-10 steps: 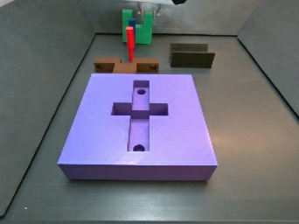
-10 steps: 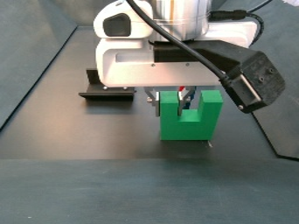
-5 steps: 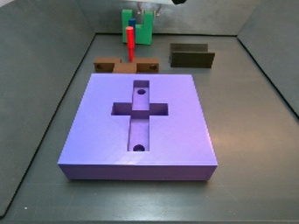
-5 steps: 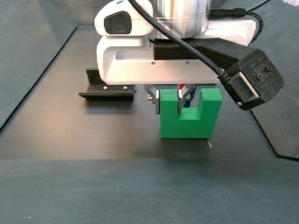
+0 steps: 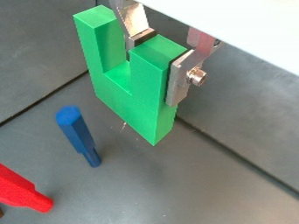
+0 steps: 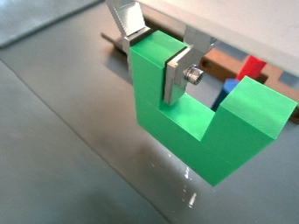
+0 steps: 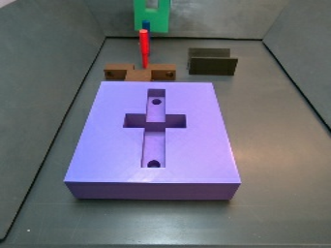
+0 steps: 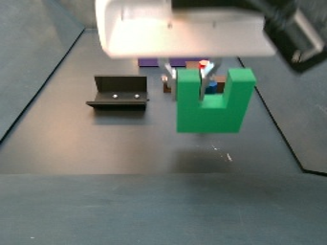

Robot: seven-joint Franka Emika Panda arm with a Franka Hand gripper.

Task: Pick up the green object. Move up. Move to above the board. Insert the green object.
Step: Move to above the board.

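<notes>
gripper [image 5: 163, 54] astride one object [image 5: 131, 77] prong | object above floor | board [image 7: 155, 136] well apart

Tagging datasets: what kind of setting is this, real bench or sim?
Likely a real peg-insertion cell: a cabled arm, scuffed grey floor and walls. A purple board with a cross-shaped recess fills the middle, the fixture stands on the floor, and the gripper holds the green object at the far end, beyond the board.
</notes>
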